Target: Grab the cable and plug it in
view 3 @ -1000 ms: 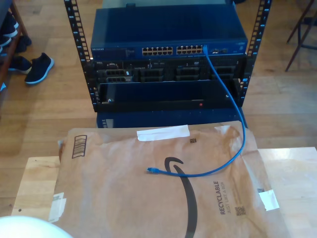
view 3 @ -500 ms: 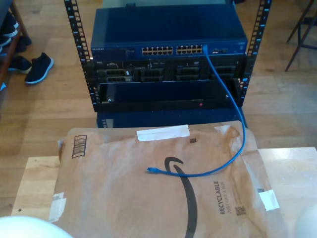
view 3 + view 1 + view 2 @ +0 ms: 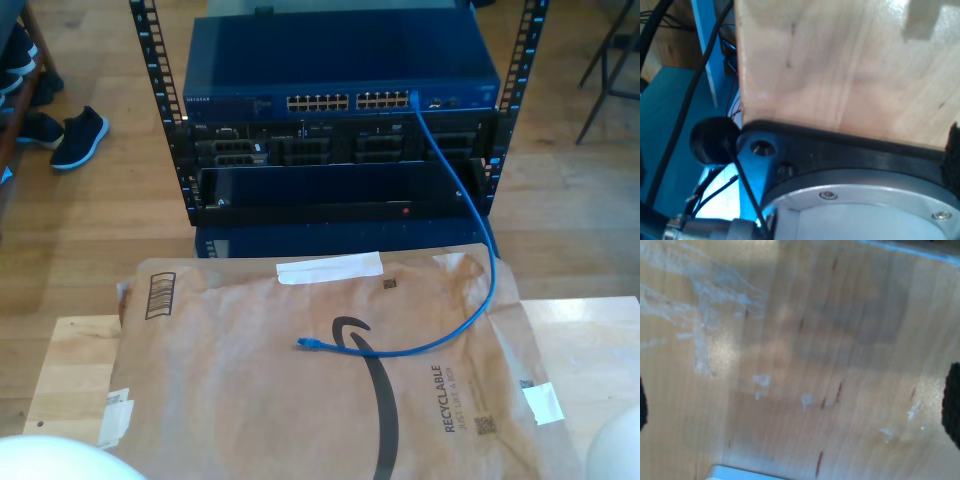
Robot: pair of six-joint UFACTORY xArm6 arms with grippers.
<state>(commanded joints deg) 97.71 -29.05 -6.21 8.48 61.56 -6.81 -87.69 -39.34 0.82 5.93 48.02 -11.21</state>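
The wooden floor (image 3: pixel 90 220) spans the far part of the exterior view, and on it stands an equipment rack (image 3: pixel 340 120) holding a dark blue network switch (image 3: pixel 340 70) with rows of ports along its front. Nearer the camera lies the pale wooden table (image 3: pixel 600 330), most of it covered by a large brown paper mailer (image 3: pixel 250 390) bearing a black printed arrow and the word "RECYCLABLE".

The cable (image 3: pixel 470 290), thin and bright blue, runs from a port at the exterior view's right end of the switch, hangs down past the front of the rack, and curves across the mailer; its free plug (image 3: pixel 303 344) rests on the paper near the mailer's middle.

Dark shoes (image 3: pixel 75 135) sit on the floor at the exterior view's far left. White rounded arm parts show at that view's near left and near right corners.

My first tool and my second tool each look onto bare table wood in their wrist views; whether either is open or closed cannot be told.
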